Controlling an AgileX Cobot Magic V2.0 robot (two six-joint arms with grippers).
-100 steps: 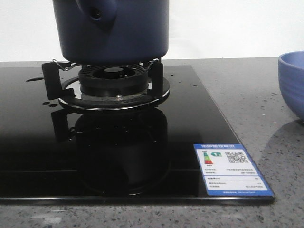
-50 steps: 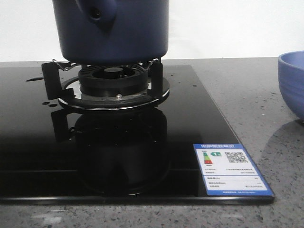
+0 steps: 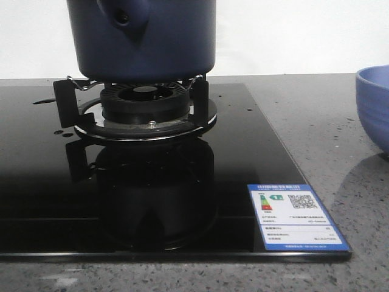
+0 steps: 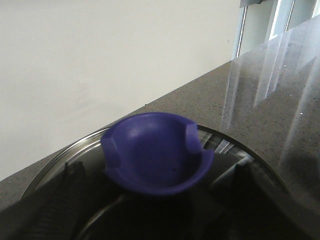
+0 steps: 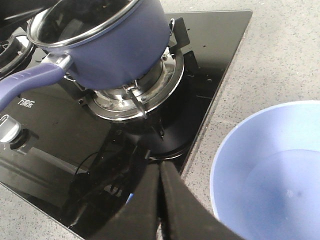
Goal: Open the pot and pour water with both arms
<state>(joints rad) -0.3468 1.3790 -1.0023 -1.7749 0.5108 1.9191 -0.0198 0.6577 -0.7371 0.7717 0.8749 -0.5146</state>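
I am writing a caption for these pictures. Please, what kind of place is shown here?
Most likely a kitchen counter. A pot sits on a gas burner set in a black glass hob, which is built into a speckled grey stone countertop. A light blue bowl stands beside the hob.

The pot (image 5: 117, 47) is sitting closed on the burner stand (image 5: 145, 90) of the black glass hob (image 5: 65, 150), its blue handle (image 5: 30, 82) sticking out sideways. The right gripper (image 5: 160, 200) is hovering above the hob's edge — fingers pressed together — near the pale blue bowl (image 5: 267, 170) on the grey counter (image 5: 270, 55).
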